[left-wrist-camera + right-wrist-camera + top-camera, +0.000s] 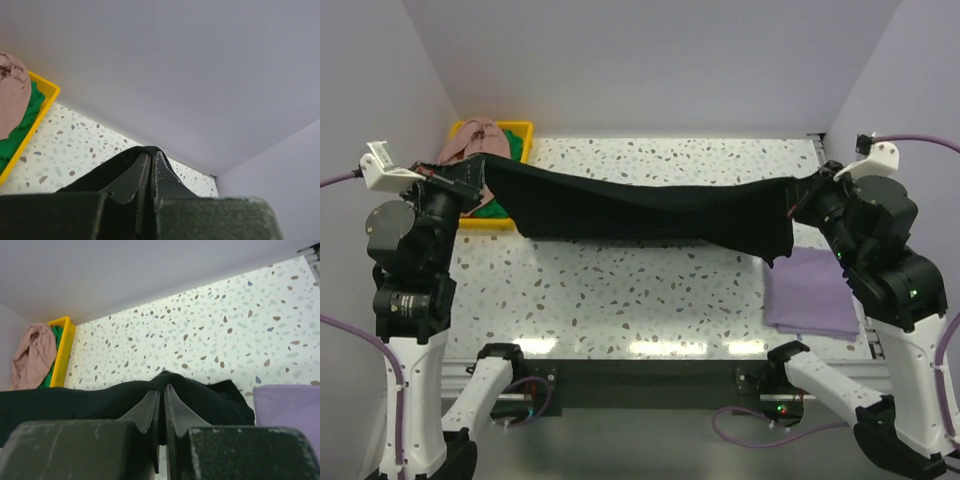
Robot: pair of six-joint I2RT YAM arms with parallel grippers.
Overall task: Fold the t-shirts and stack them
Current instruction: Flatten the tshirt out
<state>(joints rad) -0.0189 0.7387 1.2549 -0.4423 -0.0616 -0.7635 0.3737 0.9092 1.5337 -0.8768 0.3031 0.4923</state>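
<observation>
Black shirt [640, 212] hangs stretched over the table [620, 290] between my left hand [480, 176] and right hand [802, 196], each clamped on an end, to open it flat.

A black t-shirt [640, 210] of soft, matt cloth, loosely creased. At the near right, a lavender t-shirt [810, 290] of smooth matt cloth. The table [620, 290] looks like speckled stone, smooth with a slight sheen. At the far left, a yellow bin [520, 127] of glossy plastic holds pink cloth [470, 140] and green cloth [492, 208]. The right gripper [162, 387] has dark matt fingers [146, 412], finely scratched.
</observation>
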